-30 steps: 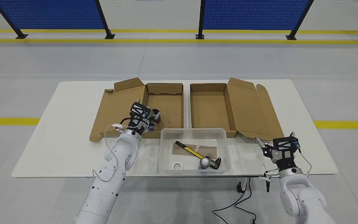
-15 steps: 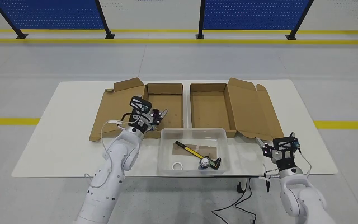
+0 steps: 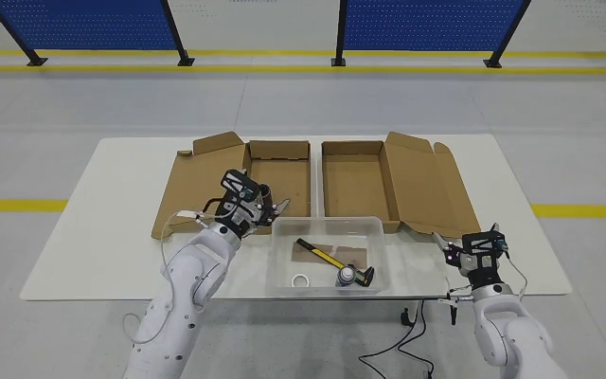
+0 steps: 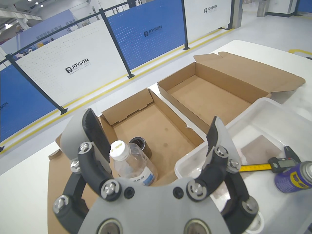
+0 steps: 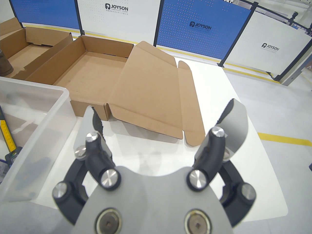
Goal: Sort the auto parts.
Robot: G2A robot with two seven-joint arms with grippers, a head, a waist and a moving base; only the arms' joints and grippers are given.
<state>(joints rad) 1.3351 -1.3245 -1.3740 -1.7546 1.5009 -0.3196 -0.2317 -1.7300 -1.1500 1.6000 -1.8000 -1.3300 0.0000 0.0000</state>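
Cardboard boxes: two open boxes lie side by side in the middle of the top view, the left box [image 3: 289,175] and the right box [image 3: 355,185]. Each has its lid flap folded out flat toward the outer side of the white table [image 3: 95,218].
Clear bin: a see-through plastic bin [image 3: 327,224] sits just below the two boxes in the frame, its far rim close against their near walls.
Bin contents: a caliper [image 3: 317,253] with a yellow scale lies slantwise. A blue spray can [image 3: 348,276] sits beside its lower right end, and a small white ring [image 3: 301,280] lies flat toward the bin's lower left.
Left box contents: a clear bottle [image 4: 132,164] with a white cap stands in the near part of the box. A dark cylinder [image 4: 140,144] stands just behind it.
Left gripper: the left gripper [image 3: 272,204] hangs left of centre in the top view, over the left box's near edge by the bin's corner. Its jaws are spread wide and hold nothing, and the bottle cap is just beside one pad [image 4: 93,127].
Right gripper: the right gripper [image 3: 467,243] sits low at the right of the frame, above the tabletop beyond the right box's flap. Its jaws are spread apart with nothing between them.
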